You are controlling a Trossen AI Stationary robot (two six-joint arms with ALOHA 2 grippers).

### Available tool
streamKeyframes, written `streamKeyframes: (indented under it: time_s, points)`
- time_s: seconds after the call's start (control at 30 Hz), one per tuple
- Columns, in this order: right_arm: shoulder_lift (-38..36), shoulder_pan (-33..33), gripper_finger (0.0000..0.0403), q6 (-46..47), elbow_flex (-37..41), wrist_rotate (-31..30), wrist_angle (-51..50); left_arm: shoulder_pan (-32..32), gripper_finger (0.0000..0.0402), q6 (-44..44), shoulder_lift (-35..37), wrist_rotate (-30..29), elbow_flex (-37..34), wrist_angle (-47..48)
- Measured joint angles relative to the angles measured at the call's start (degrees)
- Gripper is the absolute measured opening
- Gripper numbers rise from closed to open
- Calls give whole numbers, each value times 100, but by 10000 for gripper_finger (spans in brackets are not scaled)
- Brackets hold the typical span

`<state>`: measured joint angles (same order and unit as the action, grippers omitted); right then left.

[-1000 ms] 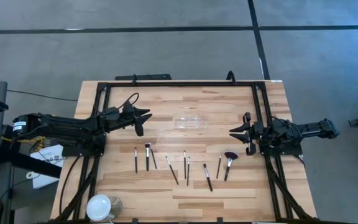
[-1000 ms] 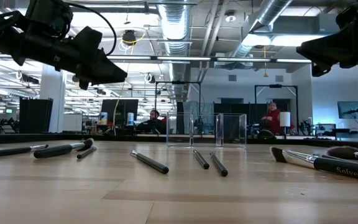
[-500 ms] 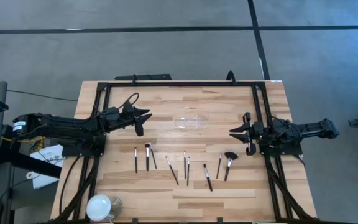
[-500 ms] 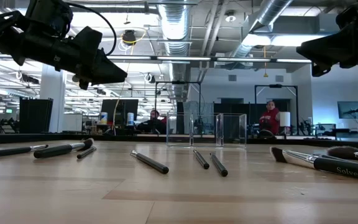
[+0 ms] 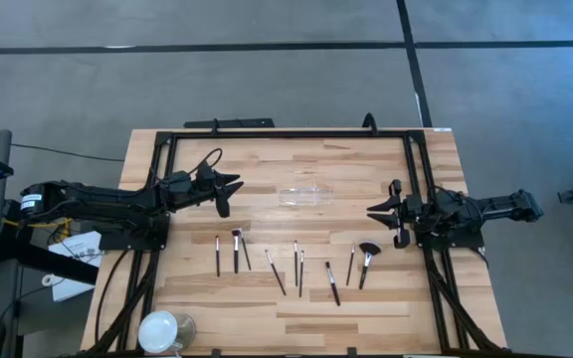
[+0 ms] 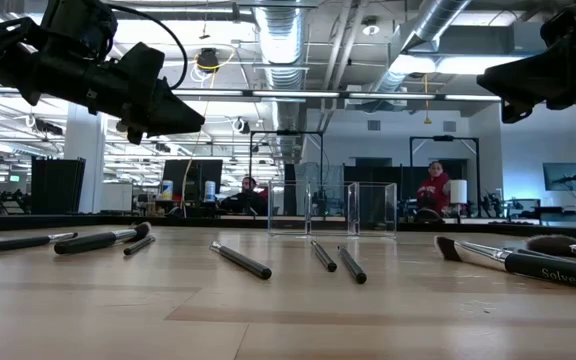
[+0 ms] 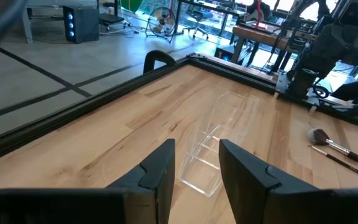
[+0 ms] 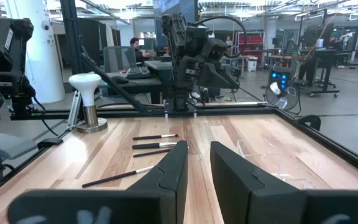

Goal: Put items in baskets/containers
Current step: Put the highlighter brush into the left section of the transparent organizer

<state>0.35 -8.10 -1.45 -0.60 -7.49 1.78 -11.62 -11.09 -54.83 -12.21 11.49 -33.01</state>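
A light wooden table [image 5: 296, 169] with a black frame stood on a grey floor. A round white lamp-like object sat near one corner. Beyond the table, a person in red [image 6: 436, 188] stood among office desks.

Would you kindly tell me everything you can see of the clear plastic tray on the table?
The clear plastic tray is a small, shallow, see-through rectangle with thin upright walls, and the wood grain shows through it. It lies flat on the wooden table, in the far middle part, beyond the row of makeup brushes. Nothing shows inside it and nothing touches it but the table. The left end effector hangs to its left, the right end effector to its right, both apart from it.
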Motion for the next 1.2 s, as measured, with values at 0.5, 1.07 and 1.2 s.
streamKeyframes:
  time_s: [0.5, 1.07, 1.2]
  points:
    - [-1, 98, 60, 33, 0, -173, 44, 120, 121, -405, 2, 274, 0, 109]
    - [1, 115, 60, 937, -111, -698, 1537, 155, 121, 16, 2, 261, 0, 42]
    - [188, 25, 60, 1463, -274, -1101, 1462, 155, 121, 13, 2, 262, 0, 5]
